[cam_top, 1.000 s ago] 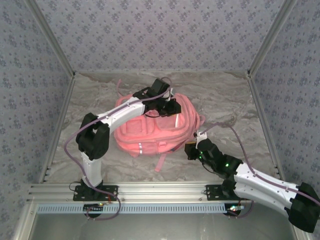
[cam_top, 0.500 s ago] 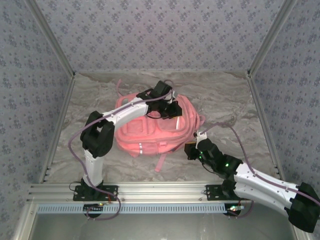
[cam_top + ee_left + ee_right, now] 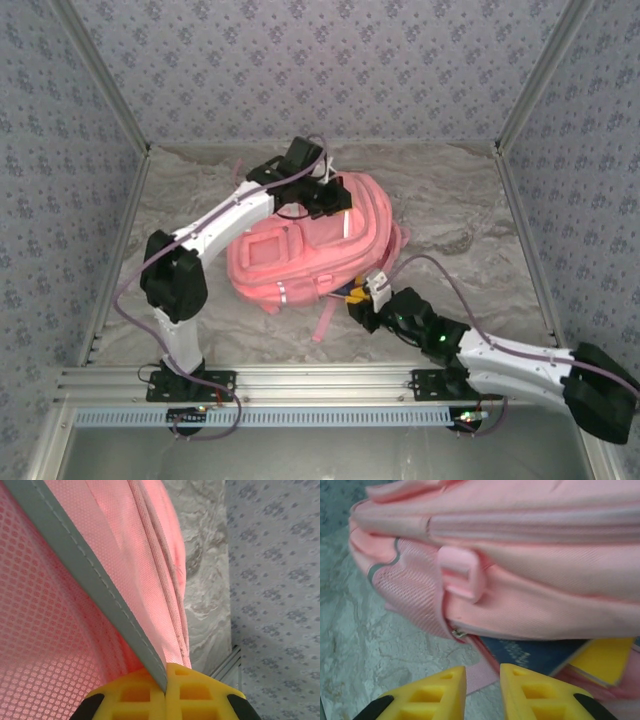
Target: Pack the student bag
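The student bag [image 3: 300, 255] lies flat in the middle of the counter [image 3: 450, 210], front pockets up; the left tool [image 3: 165, 680] is closed on its fabric near the far end, pinching a grey reflective strip [image 3: 85, 575] and the pink cloth beside it; the right tool [image 3: 483, 678] sits low at the bag's near-right edge, fingers a little apart with nothing between them.

The step in hand looks like seating the contents; the wrist view shows a gap under the bag's upper layer, and in it a dark blue book [image 3: 530, 652] with pale lettering and a flat yellow item [image 3: 605, 657] just beside it; both seem partly inside, their near edges showing at the mouth; how deep they reach I cannot tell; the front pockets appear zipped.

To do it well, the left tool should hold the pinched fabric high and steady, so that the mouth gapes and does not sag onto the book; the right tool would do best to press squarely on the book's near edge with its fingers almost together, sliding low along the counter and pushing inward; a skewed push may twist the book against the yellow item; the pink buckle [image 3: 462, 572] and the small metal pull [image 3: 459, 633] below it lie close to the path and could snag a finger.
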Controlling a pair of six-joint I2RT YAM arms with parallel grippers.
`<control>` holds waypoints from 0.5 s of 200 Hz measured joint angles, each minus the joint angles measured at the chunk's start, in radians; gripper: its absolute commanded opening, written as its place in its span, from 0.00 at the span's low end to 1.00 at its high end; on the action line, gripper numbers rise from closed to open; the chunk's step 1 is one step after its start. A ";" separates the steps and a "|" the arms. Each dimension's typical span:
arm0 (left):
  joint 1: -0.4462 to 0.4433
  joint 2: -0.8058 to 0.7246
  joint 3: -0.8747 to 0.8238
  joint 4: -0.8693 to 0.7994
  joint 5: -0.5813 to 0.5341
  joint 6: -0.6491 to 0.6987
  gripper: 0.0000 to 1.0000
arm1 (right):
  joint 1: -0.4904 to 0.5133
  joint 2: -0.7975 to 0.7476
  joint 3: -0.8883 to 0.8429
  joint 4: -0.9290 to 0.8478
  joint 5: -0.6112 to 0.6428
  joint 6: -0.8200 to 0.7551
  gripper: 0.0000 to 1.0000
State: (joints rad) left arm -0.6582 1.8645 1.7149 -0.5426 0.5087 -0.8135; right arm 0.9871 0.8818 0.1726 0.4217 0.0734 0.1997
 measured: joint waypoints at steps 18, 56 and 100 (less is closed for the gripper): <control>0.017 -0.026 0.005 -0.009 0.004 -0.004 0.00 | 0.004 0.133 0.000 0.113 -0.022 -0.071 0.23; 0.032 -0.040 0.005 -0.011 0.010 -0.016 0.00 | 0.004 0.457 -0.006 0.434 -0.055 -0.157 0.23; 0.050 -0.064 -0.003 -0.013 0.030 -0.027 0.00 | 0.018 0.796 -0.017 0.796 -0.027 -0.221 0.25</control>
State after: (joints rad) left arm -0.6083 1.8004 1.7115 -0.5560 0.5385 -0.8402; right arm 1.0054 1.6779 0.1558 1.2179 0.0460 -0.0212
